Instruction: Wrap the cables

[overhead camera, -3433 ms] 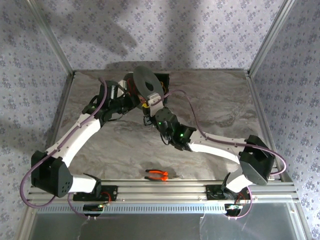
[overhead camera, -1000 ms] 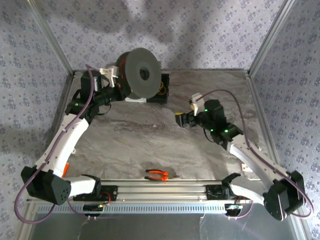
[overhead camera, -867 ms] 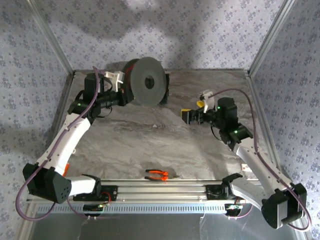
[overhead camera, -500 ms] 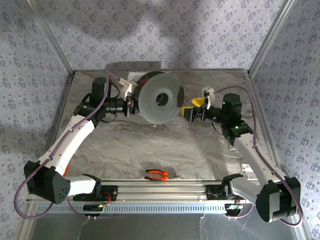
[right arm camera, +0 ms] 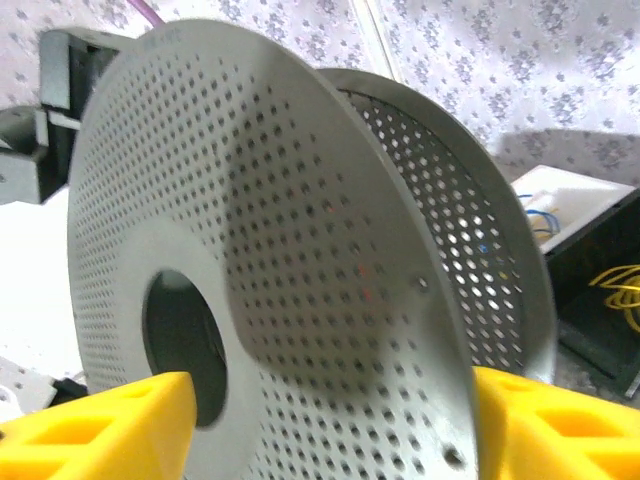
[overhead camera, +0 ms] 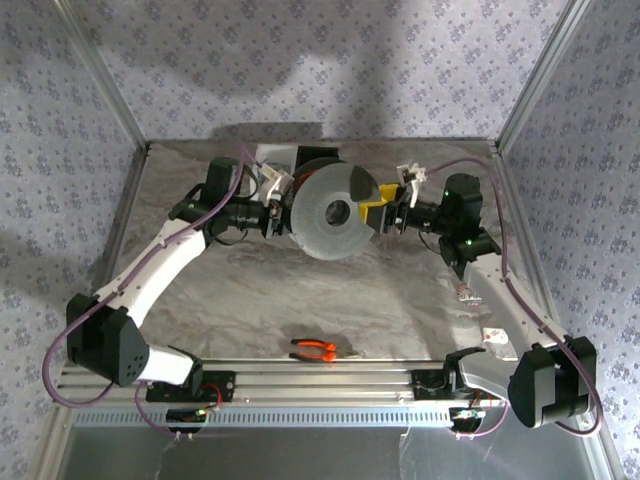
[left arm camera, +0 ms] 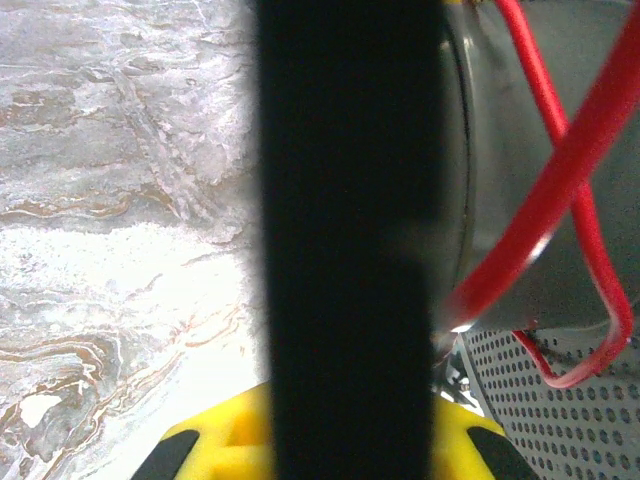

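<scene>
My left gripper (overhead camera: pixel 284 205) holds a grey perforated spool (overhead camera: pixel 328 214) up over the middle of the table. In the left wrist view its yellow fingers (left arm camera: pixel 200 455) are shut on the spool's flange (left arm camera: pixel 350 230), seen edge-on as a dark blurred band. The thin red cable (left arm camera: pixel 560 170) loops loosely round the spool's grey core just right of that band. My right gripper (overhead camera: pixel 378 212) is at the spool's right side. In the right wrist view its yellow fingertips (right arm camera: pixel 100 425) stand wide apart, straddling the near flange (right arm camera: pixel 300 280) from the hub hole to the rim; I cannot tell if they touch it.
Orange-handled pliers (overhead camera: pixel 313 349) lie near the front rail (overhead camera: pixel 320 375). A black box (overhead camera: pixel 290 158) stands at the back; beside it the right wrist view shows a compartment with yellow wire loops (right arm camera: pixel 620 290) and a white tray (right arm camera: pixel 560 195). Patterned walls enclose the table.
The left arm has carried the spool from the back left toward the table's middle. The right gripper has moved left to meet the spool's right side, and its jaws have widened.
</scene>
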